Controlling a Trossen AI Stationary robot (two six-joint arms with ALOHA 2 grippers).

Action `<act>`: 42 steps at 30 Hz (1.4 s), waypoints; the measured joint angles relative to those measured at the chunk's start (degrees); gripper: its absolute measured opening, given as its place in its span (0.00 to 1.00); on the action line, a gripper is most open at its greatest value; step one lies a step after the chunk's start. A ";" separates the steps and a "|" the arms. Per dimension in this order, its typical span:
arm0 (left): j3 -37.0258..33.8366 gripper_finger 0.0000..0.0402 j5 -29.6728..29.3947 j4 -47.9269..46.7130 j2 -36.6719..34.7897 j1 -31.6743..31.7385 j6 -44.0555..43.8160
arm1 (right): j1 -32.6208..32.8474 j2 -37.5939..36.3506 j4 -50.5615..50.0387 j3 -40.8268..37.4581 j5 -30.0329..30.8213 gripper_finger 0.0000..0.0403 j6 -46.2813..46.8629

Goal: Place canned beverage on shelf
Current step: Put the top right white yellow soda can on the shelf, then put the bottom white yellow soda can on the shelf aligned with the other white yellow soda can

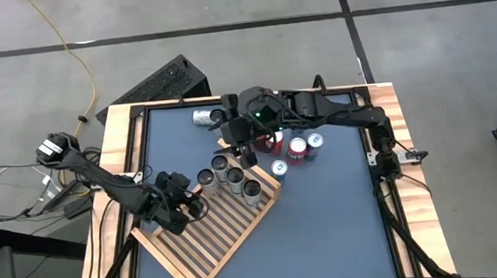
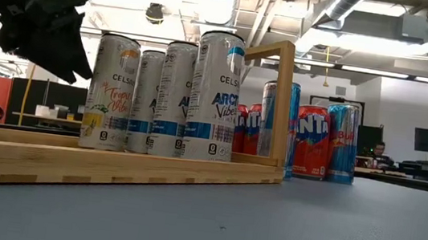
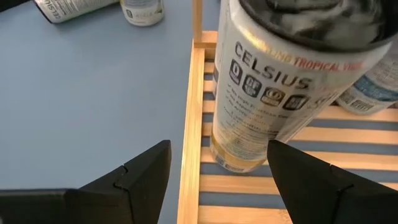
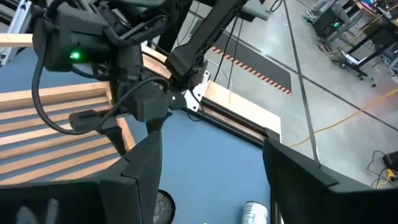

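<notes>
The shelf (image 1: 210, 233), a light wooden slatted rack, lies slantwise on the blue table. Several tall cans stand upright on their bases in a row on its far end (image 1: 227, 176). The leftmost is a Celsius tropical can (image 3: 267, 87), which also shows in the low view (image 2: 112, 92). My left gripper (image 3: 217, 149) is open just short of that can, its fingers level with the can's upper half and to either side of it. My right gripper (image 4: 211, 143) hangs open and empty, raised over the loose cans (image 1: 295, 149) beyond the shelf.
Red cans (image 2: 313, 139) and silver cans (image 1: 279, 167) stand on the table past the shelf's raised frame post (image 2: 280, 103). One can lies on its side (image 1: 204, 118) near the far edge. Bare tabletop (image 1: 327, 230) lies to the near right.
</notes>
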 joint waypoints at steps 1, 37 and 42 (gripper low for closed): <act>0.00 0.63 0.15 0.24 0.58 0.11 0.04 | 0.04 -0.01 0.01 0.00 -0.01 0.62 0.00; 0.00 0.63 7.90 -2.76 -7.39 -1.29 -4.18 | -5.30 0.48 -5.81 0.08 6.99 0.62 1.57; 0.00 0.63 8.32 -2.75 -13.51 -1.30 -4.98 | -11.64 4.82 -3.52 0.16 4.02 0.62 6.36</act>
